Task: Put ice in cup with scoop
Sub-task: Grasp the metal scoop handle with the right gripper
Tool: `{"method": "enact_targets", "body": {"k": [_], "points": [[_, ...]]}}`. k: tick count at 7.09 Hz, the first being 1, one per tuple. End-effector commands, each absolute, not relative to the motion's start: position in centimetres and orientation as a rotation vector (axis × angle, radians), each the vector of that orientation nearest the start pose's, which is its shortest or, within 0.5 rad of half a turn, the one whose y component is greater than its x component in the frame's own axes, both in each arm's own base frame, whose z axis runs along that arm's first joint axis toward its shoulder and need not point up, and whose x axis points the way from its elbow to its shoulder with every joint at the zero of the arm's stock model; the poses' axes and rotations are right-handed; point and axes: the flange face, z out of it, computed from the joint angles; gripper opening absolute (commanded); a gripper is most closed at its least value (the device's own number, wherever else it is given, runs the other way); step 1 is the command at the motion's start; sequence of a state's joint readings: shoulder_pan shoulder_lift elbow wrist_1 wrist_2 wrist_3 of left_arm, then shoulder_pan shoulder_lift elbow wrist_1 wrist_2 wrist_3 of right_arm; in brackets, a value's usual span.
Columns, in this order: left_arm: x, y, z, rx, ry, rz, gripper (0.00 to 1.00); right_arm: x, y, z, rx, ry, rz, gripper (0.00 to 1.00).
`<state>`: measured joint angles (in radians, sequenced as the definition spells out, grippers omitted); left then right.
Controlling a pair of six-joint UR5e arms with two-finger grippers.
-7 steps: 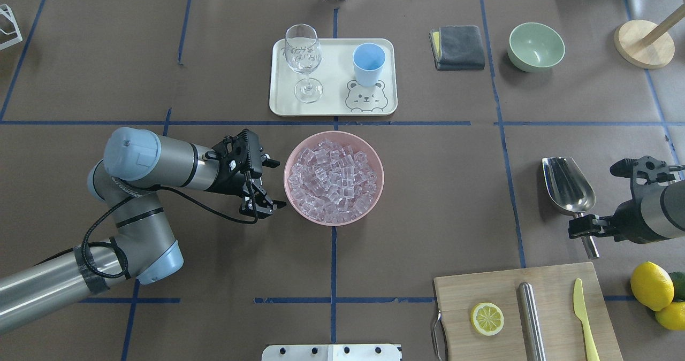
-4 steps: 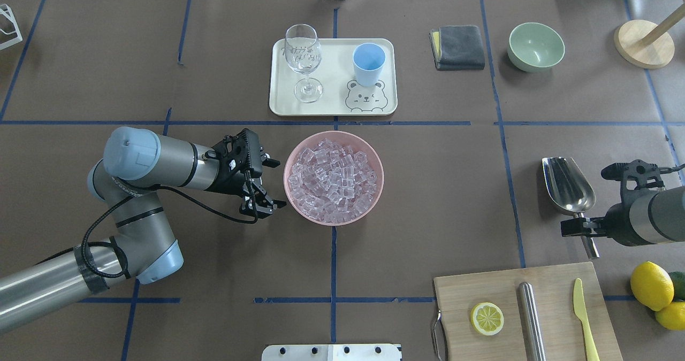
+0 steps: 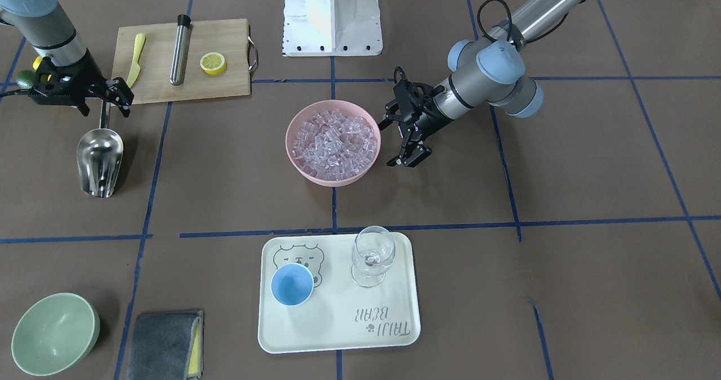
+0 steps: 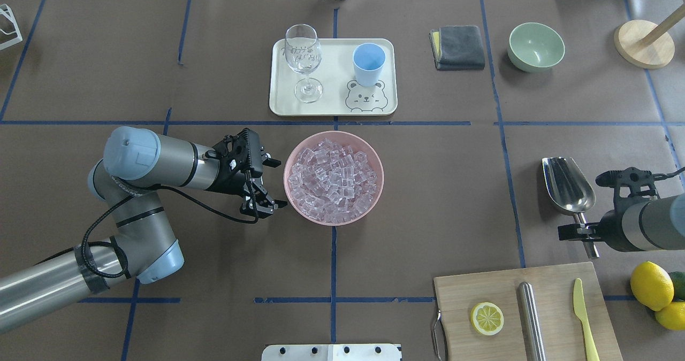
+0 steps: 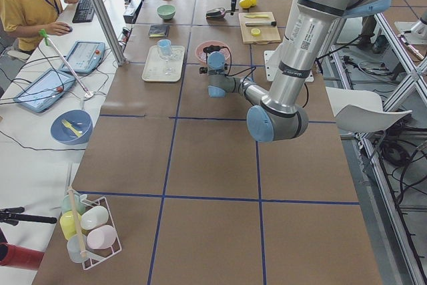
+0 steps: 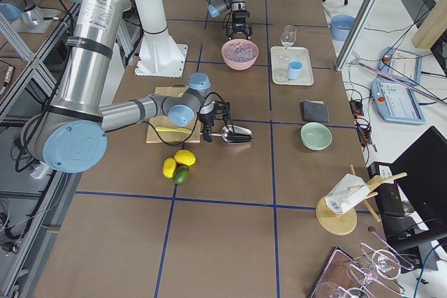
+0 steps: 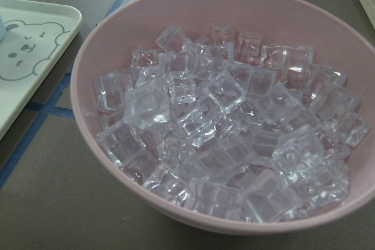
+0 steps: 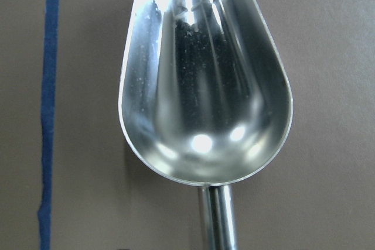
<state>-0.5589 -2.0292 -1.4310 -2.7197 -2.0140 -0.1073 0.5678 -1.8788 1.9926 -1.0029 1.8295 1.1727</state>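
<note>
The steel scoop (image 4: 568, 184) lies on the table at the right, trough toward the far side; it also shows in the front view (image 3: 100, 160) and fills the right wrist view (image 8: 205, 86). My right gripper (image 4: 577, 230) is open, its fingers on either side of the scoop's thin handle (image 3: 105, 118). The ice (image 4: 333, 178) fills a pink bowl (image 4: 378, 160) at the table's middle and shows close up in the left wrist view (image 7: 222, 139). My left gripper (image 4: 263, 207) is open and empty just left of the bowl. The light-blue cup (image 4: 368, 61) stands empty on a white tray (image 4: 334, 107).
A wine glass (image 4: 303, 56) stands on the tray left of the cup. A cutting board (image 4: 551, 281) with a lemon slice, steel cylinder and yellow knife lies near the right gripper. Lemons (image 4: 651, 286), a green bowl (image 4: 535, 45) and a grey cloth (image 4: 457, 46) are at the right.
My right gripper has come down a little over the scoop's handle; the scoop has stayed put. The left arm has not moved.
</note>
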Motion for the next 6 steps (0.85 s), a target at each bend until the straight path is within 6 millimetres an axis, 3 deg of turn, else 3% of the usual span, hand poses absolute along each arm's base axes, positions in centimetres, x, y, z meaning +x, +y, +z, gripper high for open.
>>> {"method": "enact_targets", "body": {"k": [1, 2, 3, 5, 6], "points": [[51.04, -42.53, 32.63, 1.096, 1.138, 1.049, 1.0, -28.09, -30.44, 53.6, 0.09, -0.717, 0.068, 0.7], [51.07, -42.55, 32.7, 1.094, 1.137, 1.049, 1.0, -28.11, -30.41, 53.67, 0.087, -0.717, 0.065, 0.37], [51.04, -42.53, 32.63, 1.096, 1.138, 1.049, 1.0, -28.03, -30.42, 53.87, 0.085, -0.715, 0.067, 0.2], [51.03, -42.52, 32.61, 1.097, 1.138, 1.049, 1.0, -27.93, -30.35, 53.91, 0.084, -0.713, 0.065, 0.0], [50.89, -42.44, 32.43, 1.101, 1.14, 1.049, 1.0, -27.9, -30.4, 53.58, 0.095, -0.73, 0.064, 0.0]]}}
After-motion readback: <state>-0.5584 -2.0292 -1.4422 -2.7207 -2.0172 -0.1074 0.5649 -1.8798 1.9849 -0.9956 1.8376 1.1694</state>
